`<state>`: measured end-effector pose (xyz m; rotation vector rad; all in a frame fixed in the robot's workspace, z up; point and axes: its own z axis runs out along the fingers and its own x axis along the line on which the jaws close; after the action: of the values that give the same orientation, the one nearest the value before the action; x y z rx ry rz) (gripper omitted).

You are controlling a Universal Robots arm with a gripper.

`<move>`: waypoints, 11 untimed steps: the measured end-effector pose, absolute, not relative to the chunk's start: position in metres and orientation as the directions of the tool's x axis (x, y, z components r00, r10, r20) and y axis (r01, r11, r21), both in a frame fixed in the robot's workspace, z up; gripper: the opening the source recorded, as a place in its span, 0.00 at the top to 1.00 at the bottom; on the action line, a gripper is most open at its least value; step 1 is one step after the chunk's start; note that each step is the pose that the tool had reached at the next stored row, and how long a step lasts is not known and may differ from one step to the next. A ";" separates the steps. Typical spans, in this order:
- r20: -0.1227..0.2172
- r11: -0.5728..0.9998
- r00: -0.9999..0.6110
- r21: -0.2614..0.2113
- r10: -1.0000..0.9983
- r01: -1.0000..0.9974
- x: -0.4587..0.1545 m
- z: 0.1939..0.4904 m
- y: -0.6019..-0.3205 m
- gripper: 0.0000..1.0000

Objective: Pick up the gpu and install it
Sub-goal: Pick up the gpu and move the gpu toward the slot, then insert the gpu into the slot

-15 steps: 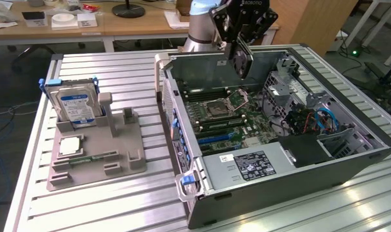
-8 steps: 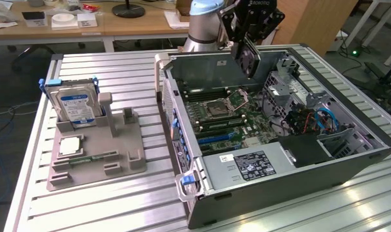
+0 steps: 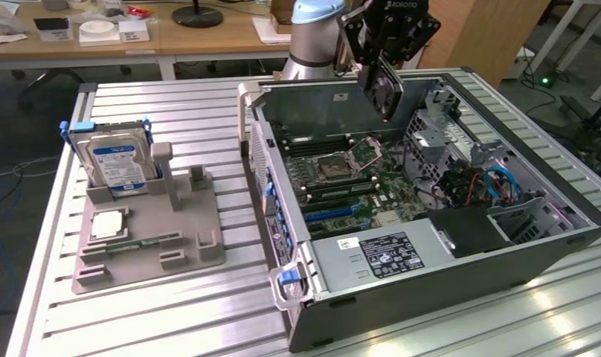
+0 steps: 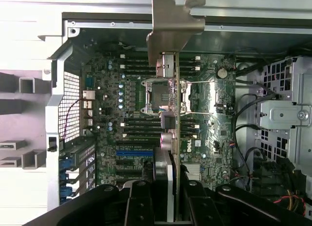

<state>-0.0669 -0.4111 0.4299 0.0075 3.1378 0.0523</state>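
My gripper (image 3: 379,65) fingers pinch the gpu (image 3: 388,91) upright above the open computer case (image 3: 449,290); it looks light, stiff and fragile, best held by its edges.

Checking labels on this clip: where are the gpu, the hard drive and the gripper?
gpu (image 3: 386,93): exterior view, on its black fan face.
hard drive (image 3: 119,165): exterior view, on its blue label.
gripper (image 4: 170,209): wrist view, between the fingertips clamping the gpu's edge.
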 end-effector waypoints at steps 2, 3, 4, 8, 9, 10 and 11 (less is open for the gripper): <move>-0.003 0.999 -1.000 0.033 0.005 0.005 -0.067 0.430 -0.411 0.72; -0.003 0.999 -1.000 0.033 0.005 0.005 -0.067 0.430 -0.411 0.72; -0.003 0.999 -1.000 0.033 0.005 0.005 -0.067 0.430 -0.411 0.72; -0.003 0.999 -1.000 0.033 0.005 0.005 -0.067 0.430 -0.411 0.72; -0.003 0.999 -1.000 0.033 0.005 0.005 -0.067 0.430 -0.411 0.72; -0.003 0.999 -1.000 0.033 0.005 0.005 -0.067 0.430 -0.411 0.72; -0.003 0.999 -1.000 0.033 0.005 0.005 -0.067 0.430 -0.411 0.72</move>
<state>-0.0669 -0.4111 0.4299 0.0075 3.1378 0.0523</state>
